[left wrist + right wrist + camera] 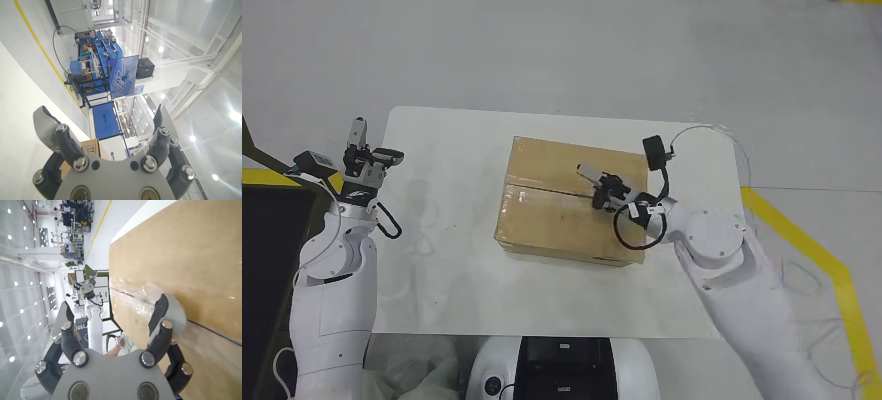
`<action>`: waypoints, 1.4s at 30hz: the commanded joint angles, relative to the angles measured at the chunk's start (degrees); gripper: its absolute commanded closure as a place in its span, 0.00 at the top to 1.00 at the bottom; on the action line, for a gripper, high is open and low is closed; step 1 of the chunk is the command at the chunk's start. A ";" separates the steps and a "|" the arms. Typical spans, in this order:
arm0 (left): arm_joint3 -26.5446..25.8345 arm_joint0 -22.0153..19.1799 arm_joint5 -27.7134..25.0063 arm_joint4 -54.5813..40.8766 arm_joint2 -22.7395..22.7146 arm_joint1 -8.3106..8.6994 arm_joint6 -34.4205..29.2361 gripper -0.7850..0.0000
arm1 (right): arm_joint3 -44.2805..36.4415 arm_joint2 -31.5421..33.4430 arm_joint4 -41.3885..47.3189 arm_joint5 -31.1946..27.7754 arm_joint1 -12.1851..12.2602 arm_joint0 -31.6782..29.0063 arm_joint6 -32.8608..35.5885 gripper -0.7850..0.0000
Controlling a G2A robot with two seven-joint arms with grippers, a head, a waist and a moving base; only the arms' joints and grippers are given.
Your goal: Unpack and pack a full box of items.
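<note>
The right gripper [594, 180] [113, 303] is spread wide and has hold of nothing. In the right wrist view one ribbed black fingertip [159, 309] rests on the top face of the closed brown cardboard box [552, 215] [189, 247]. It sits right at the strip of clear, wrinkled tape [130, 294] that runs along the box's centre seam. The other fingertip [65, 311] stands off the box in open air, above its top. In the top view this gripper lies over the part of the box top towards the right arm, on the seam line, with the arm's wrist and white forearm reaching back off that side of the box.

The left gripper [372, 142] [102, 109] is also wide open, its two fingers apart with nothing between them (its wrist camera looks out into the hall). It is well apart from the box, beyond the side opposite the right arm, at the table's edge.

The box itself sits flat near the middle of the white rectangular table [442, 250], flaps shut and the taped seam [542, 187] crossing its top from one short side to the other.
</note>
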 commanded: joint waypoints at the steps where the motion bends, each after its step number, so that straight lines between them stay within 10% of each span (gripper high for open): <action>1: 0.00 0.00 0.00 0.00 0.00 0.00 0.00 1.00 | -2.94 3.15 -1.56 1.19 0.62 -2.42 -0.04 1.00; 18: 0.00 0.00 0.00 0.00 0.00 0.00 0.00 1.00 | -15.06 13.61 -5.46 2.05 2.60 -9.87 -0.53 1.00; 42: 0.00 0.00 0.00 0.00 0.00 0.00 0.00 1.00 | 10.98 -18.80 12.15 -16.01 -5.71 11.33 -15.54 1.00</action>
